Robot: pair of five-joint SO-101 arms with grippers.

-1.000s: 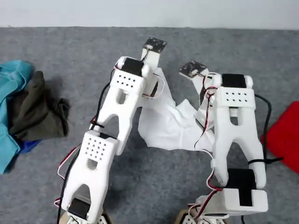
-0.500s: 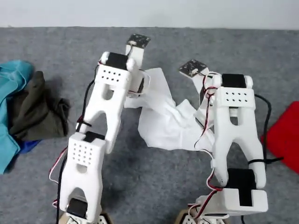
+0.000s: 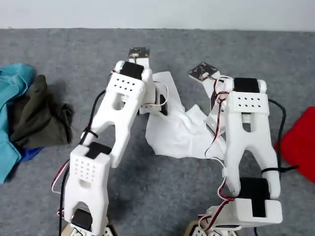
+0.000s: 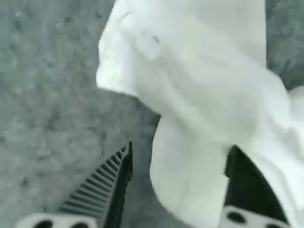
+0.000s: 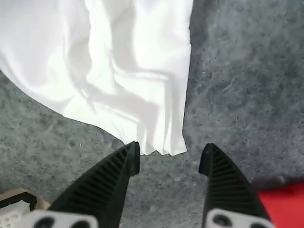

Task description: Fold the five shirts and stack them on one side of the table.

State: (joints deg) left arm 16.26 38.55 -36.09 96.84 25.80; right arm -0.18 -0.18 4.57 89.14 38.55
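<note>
Surface: grey carpeted table [image 3: 49, 187], white shirt [image 3: 177, 130] crumpled at its middle
Shirt pile [image 3: 29, 113]: teal and olive, well left of white shirt
Red shirt [image 3: 300, 140]: well right of white shirt
Left gripper [image 4: 180, 148]: jaws apart, white shirt fold between them
Right gripper [image 5: 172, 146]: jaws apart, straddling white shirt hem

Right gripper [image 5: 171, 156] with black jaws spread over grey carpet [image 5: 237, 85], white shirt [image 5: 118, 71] hem between them, red cloth [image 5: 282, 202] at corner

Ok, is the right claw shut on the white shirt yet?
No, the right claw is only partly open over the edge of the white shirt, gripping nothing.
</note>
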